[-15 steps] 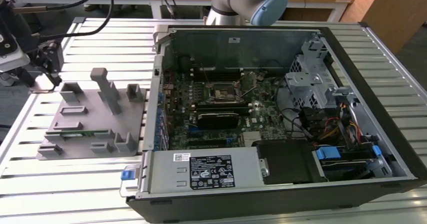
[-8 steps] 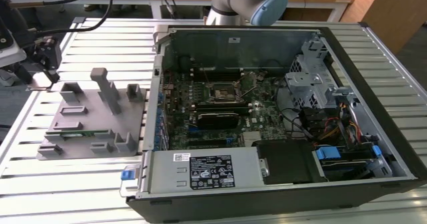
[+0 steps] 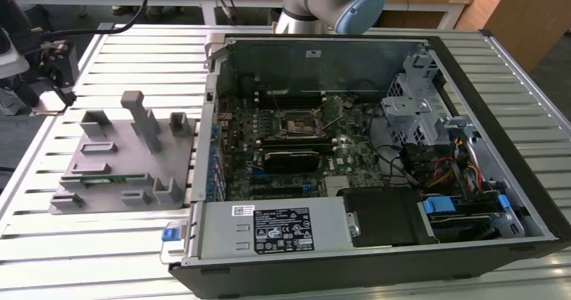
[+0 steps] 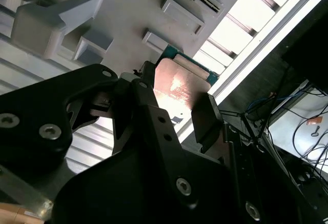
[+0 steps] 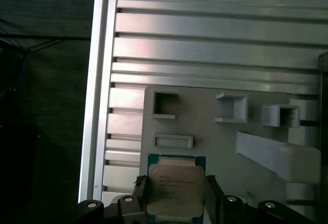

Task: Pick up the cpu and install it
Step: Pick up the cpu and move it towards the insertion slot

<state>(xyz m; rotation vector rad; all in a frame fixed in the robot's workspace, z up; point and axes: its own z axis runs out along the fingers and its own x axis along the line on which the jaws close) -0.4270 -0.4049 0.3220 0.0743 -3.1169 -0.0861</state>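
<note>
The gripper [image 5: 177, 199] was closed on two opposite edges of the cpu [image 5: 174, 182], holding it in the air above the grey fixture tray [image 5: 225, 147] on the slatted tabletop [image 5: 205, 39], a sound hold for a light, stiff, smooth-topped chip whose underside is probably delicate.

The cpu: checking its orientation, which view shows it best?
The first wrist view: the cpu faces the camera squarely, silver top and green edge plain. The second wrist view shows the cpu obliquely, washed by glare.
</note>
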